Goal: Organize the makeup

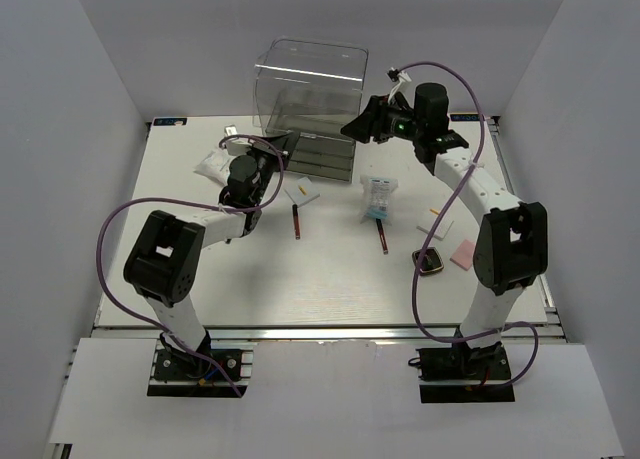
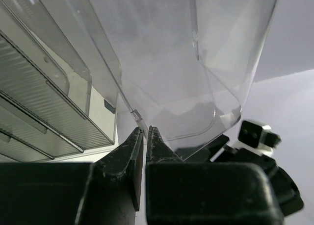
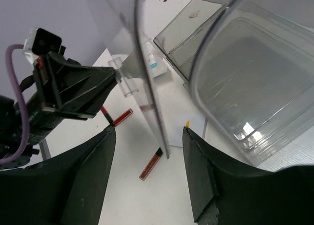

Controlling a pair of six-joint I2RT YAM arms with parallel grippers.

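We see the clear drawer box [image 1: 310,79], a tall hard-plastic shell with rounded corners and shallow ribbed drawers, standing at the far side of the matte white table [image 1: 300,289]. The left gripper [image 1: 280,144] sits at its front left corner. In the left wrist view its black fingers [image 2: 122,161] are drawn almost together, leaving only a hairline slit, and a thin clear tab on the box's edge runs into that slit. The right gripper [image 1: 352,127] is at the box's right side. Its wedge-shaped black fingers [image 3: 98,161] are spread wide, and a thin transparent wall edge stands between them without touching either. The makeup lies loose on the table in front of the box, none of it in a drawer. The clear packet [image 1: 378,197] with white contents is near the middle. One slim dark-red stick [image 1: 296,221] lies to its left and the other stick [image 1: 383,237] just below it. A flat white square [image 1: 302,191] rests near the left arm and a second white square [image 1: 437,224] lies to the right. The pink square [image 1: 463,254] and the glossy black compact [image 1: 431,262] with its gold rim sit close together beside the right arm.
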